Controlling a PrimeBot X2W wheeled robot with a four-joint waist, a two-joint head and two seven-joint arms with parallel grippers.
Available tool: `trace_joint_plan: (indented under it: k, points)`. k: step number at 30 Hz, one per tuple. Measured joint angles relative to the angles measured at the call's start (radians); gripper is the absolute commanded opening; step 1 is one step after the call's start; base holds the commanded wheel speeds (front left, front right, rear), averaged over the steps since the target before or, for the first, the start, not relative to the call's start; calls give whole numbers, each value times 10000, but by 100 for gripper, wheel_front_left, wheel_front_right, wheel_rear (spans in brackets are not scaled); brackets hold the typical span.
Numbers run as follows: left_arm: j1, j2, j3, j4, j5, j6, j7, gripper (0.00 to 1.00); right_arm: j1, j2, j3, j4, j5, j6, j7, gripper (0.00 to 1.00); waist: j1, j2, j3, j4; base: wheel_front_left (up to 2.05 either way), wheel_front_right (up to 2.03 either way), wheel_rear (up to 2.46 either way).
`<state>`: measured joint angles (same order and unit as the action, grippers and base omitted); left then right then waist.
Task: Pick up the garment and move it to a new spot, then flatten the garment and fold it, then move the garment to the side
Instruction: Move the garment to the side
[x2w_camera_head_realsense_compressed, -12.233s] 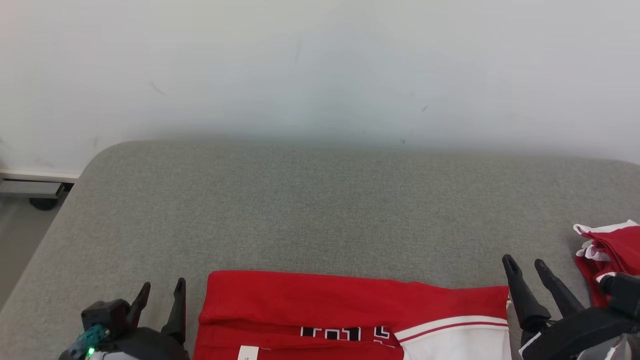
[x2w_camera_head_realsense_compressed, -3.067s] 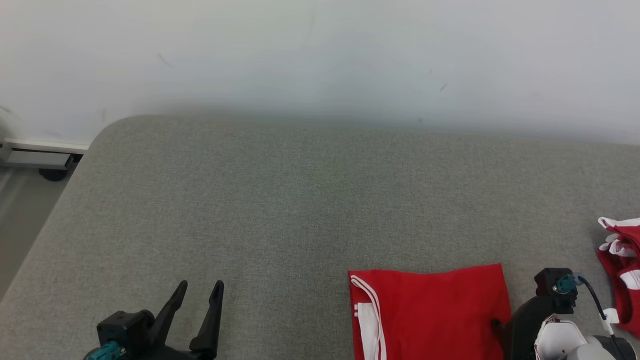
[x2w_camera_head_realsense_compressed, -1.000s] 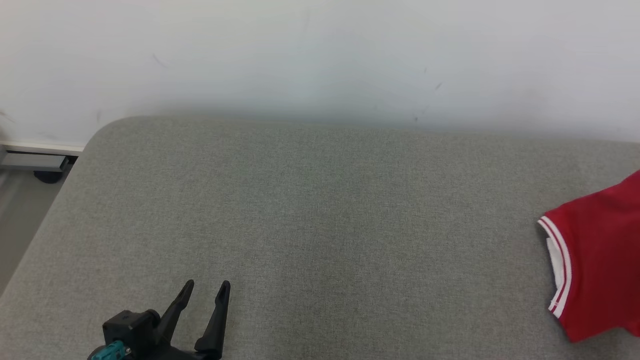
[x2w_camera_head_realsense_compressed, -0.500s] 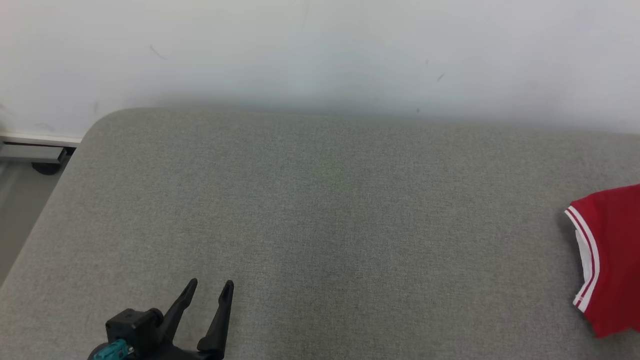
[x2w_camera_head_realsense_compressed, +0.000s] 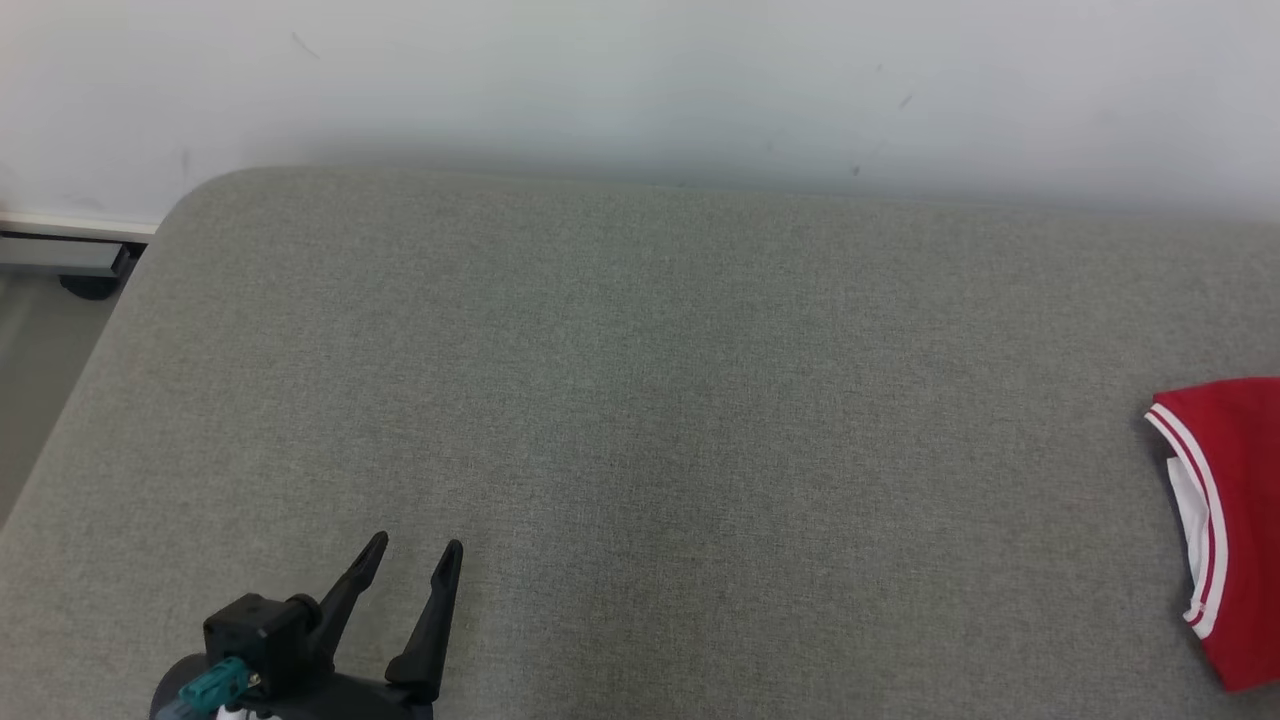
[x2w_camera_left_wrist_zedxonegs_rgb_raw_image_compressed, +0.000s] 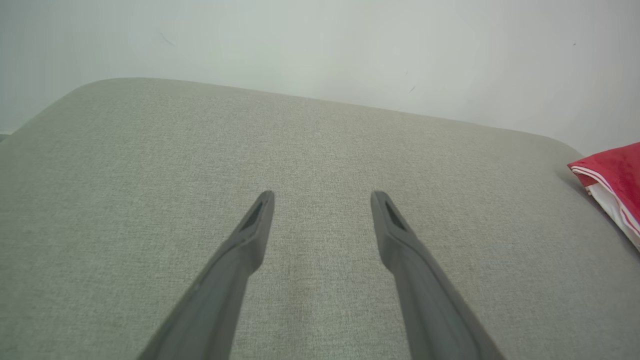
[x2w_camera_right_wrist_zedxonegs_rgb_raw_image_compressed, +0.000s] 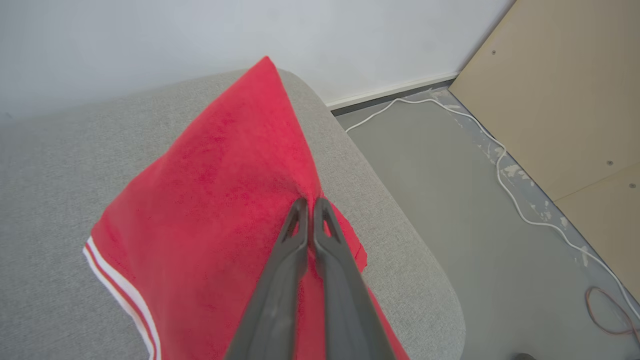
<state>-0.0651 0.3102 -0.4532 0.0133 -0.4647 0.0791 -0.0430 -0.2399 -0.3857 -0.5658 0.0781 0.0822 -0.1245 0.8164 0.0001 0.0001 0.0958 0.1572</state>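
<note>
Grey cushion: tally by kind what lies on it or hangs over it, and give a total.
red garment: 1
hands: 2 (left hand open, right hand shut on the red garment)
total: 3

The left gripper (x2w_camera_head_realsense_compressed: 416, 546) has two long black fingers that narrow to blunt tips, joined to a rounded dark base. A boxy black housing (x2w_camera_head_realsense_compressed: 252, 628) sits at its wrist, with a small teal connector (x2w_camera_head_realsense_compressed: 213, 684) plugged in beside it. The right gripper (x2w_camera_right_wrist_zedxonegs_rgb_raw_image_compressed: 310, 202) has matte dark grey fingers, each with a narrow elongated slot near the tip.
</note>
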Motion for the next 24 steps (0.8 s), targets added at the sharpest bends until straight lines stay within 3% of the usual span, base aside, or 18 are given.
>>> trace_joint_plan:
  k: [5,8,14,15,16,18,19,21,24]
  points:
    - [-265,52,-102,-180,86,-15,198,100,97,6,-855,623,-1442,0,-439,0,0,0,359,83,0,0,0]
    - [-267,161,-71,-274,128,-13,257,100,-49,50,-1216,830,-1697,0,-742,0,0,0,550,149,0,0,0]
    - [-382,282,-52,-410,157,-13,341,100,-768,276,-1057,972,-2140,0,-1421,0,0,0,958,241,0,0,0]
    - [-447,282,-52,-441,159,-13,366,100,-783,276,-1026,1007,-2251,0,-1534,10,0,0,1022,255,0,0,0]
    - [-499,282,-50,-466,165,-13,407,100,-783,276,-980,1062,-2349,0,-1641,37,0,0,1086,270,0,0,0]
    - [-531,286,-29,-479,171,-12,426,100,-783,297,-794,1179,-2458,0,-1785,55,-1,0,1198,295,0,0,0]
    - [-532,291,-19,-476,173,-12,428,100,-788,326,-648,1227,-2518,0,-1871,55,0,0,1247,300,0,0,0]
    - [-573,286,-27,-449,173,-10,435,100,-815,447,-518,1340,-2566,0,-2029,100,0,0,1310,296,0,0,0]
    - [-620,288,-4,-416,173,-6,439,100,-927,616,-261,1551,-2819,0,-2199,100,0,0,1307,232,0,0,0]
